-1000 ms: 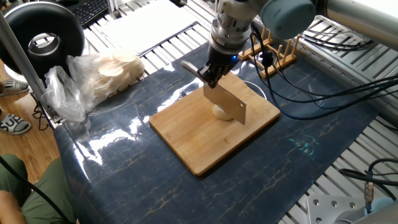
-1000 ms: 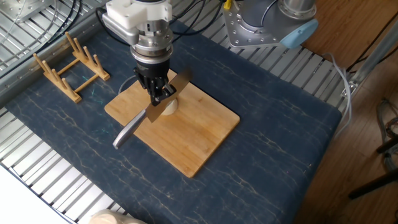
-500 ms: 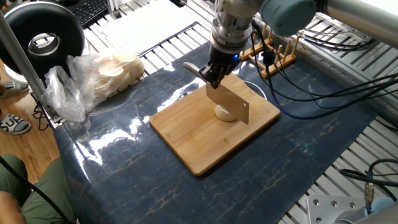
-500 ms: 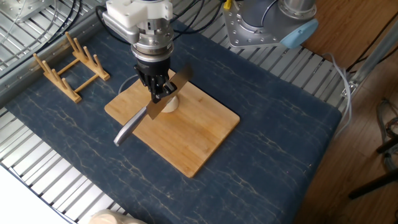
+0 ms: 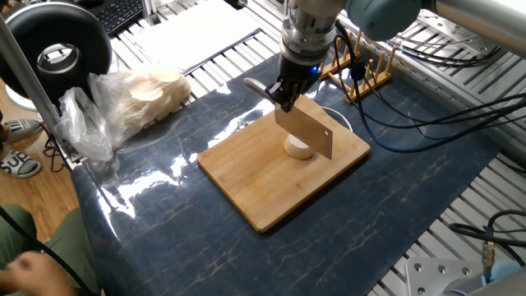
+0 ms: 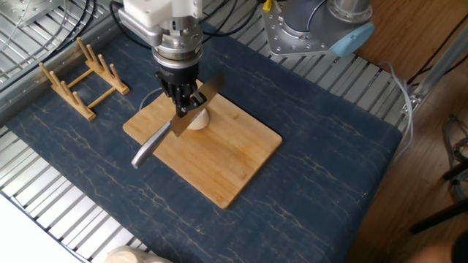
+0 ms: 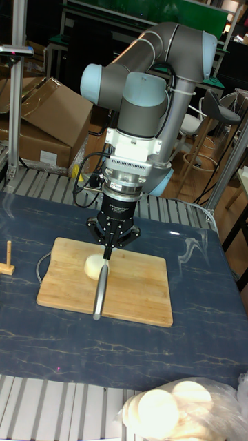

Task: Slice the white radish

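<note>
The white radish (image 5: 299, 149) (image 6: 197, 120) (image 7: 93, 264) is a small cream chunk standing whole on the wooden cutting board (image 5: 263, 185) (image 6: 227, 157) (image 7: 138, 289). My gripper (image 5: 287, 93) (image 6: 186, 104) (image 7: 108, 252) is shut on a cleaver (image 5: 306, 130) (image 6: 164, 133) (image 7: 101, 289). The blade hangs a little above the radish, edge down, with its grey handle sticking out to the side. The blade hides part of the radish in one fixed view.
A clear plastic bag of pale round slices (image 5: 136, 97) (image 7: 172, 406) lies off the board. A wooden dish rack (image 5: 366, 70) (image 6: 80, 73) stands beside the board. A black round appliance (image 5: 57, 49) sits at the far corner. Cables trail near the rack.
The gripper has lifted the cleaver a little, so the blade has risen off the radish. The radish has stayed in place on the board.
</note>
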Controlling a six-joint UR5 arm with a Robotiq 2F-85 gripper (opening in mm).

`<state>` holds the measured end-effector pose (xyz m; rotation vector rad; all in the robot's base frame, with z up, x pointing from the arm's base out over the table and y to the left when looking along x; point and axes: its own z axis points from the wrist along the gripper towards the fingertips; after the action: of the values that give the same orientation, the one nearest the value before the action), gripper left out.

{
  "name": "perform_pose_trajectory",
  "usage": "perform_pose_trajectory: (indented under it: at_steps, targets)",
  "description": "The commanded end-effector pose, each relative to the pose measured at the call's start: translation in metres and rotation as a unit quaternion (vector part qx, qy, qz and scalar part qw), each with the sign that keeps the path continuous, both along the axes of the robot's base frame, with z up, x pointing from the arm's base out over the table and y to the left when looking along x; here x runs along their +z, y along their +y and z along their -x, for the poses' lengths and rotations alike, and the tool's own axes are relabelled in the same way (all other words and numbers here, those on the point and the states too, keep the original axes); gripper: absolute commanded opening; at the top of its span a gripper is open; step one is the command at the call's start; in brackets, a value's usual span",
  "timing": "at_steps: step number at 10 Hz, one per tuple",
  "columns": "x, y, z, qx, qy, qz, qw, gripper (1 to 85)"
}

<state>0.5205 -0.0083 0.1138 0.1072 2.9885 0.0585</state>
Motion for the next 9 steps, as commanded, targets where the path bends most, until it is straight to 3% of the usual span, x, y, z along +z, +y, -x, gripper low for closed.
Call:
perform_pose_trajectory:
  at_steps: [1, 3, 9]
  targets:
    - [0.005, 0.003, -0.007, -0.001, -0.008, -0.008, 0.9999, 1.0]
    - [0.008, 0.002, 0.000, -0.005, 0.000, -0.004, 1.0000, 1.0]
    - [0.007, 0.001, 0.015, -0.021, -0.013, -0.007, 0.9997, 1.0]
